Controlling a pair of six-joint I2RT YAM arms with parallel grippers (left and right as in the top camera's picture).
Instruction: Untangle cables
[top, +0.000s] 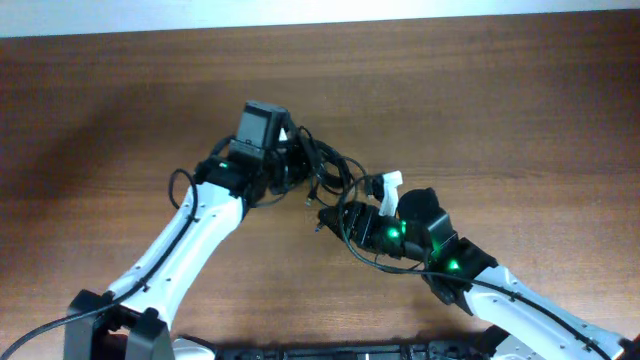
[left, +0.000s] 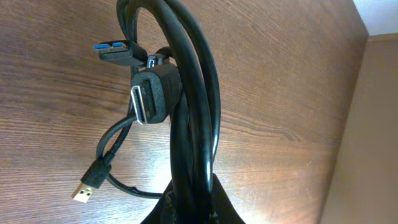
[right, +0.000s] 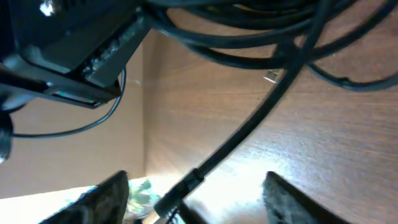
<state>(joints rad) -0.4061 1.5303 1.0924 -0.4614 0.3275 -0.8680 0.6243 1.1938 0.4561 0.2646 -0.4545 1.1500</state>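
Untangling is barely begun, by the look of it. The cables (top: 318, 170) sit as one knotted bundle between the two arms, near mid-desk (top: 480, 90); cannot tell whether any loop rests on the wood. Left claw (top: 283, 165) is clamped tight on the bundle: its wrist view shows several cords pinched together at the base, arching up and over. Three plug ends crowd together there: blue-tipped plug (left: 114, 50), chunky black plug (left: 152, 93), and gold-tipped plug (left: 84, 188) on a slack loop. Right claw (right: 199, 198) is open, fingers wide apart, with one cord passing between them, not pinched as far as visible. No cord lies separate. Judgement: all three are yet to be drawn free and laid apart.
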